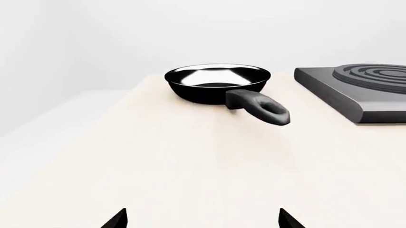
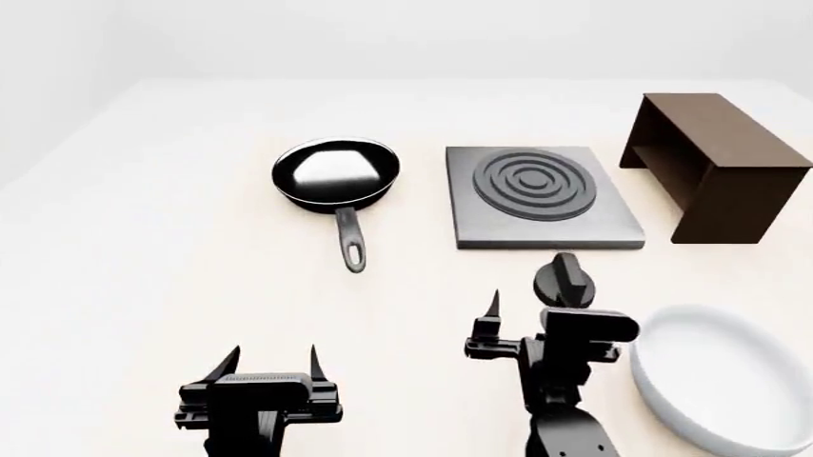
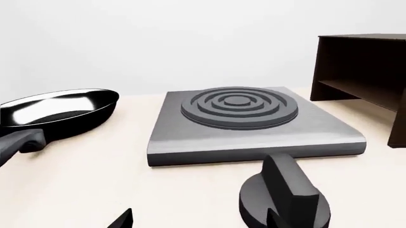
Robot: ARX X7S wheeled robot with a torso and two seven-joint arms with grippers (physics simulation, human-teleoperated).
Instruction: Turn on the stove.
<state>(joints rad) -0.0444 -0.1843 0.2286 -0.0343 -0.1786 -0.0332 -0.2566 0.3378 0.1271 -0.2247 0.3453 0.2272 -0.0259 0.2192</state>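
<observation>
Both grippers stand open and empty: in the head view we see our left gripper (image 2: pixel 272 359) low at lower left and our right gripper (image 2: pixel 527 305) just below the knob (image 2: pixel 566 279), which sits in front of the stove (image 2: pixel 544 197) at centre right. Only this view shows the white bowl (image 2: pixel 719 375) at lower right; the right wrist view shows the knob's raised lever (image 3: pixel 286 182), while the left wrist view shows mainly the frying pan (image 1: pixel 217 83). Everything rests on a pale cream table (image 2: pixel 152 238), with the dark brown shelf (image 2: pixel 711 164) at upper right, against bare white walls.
</observation>
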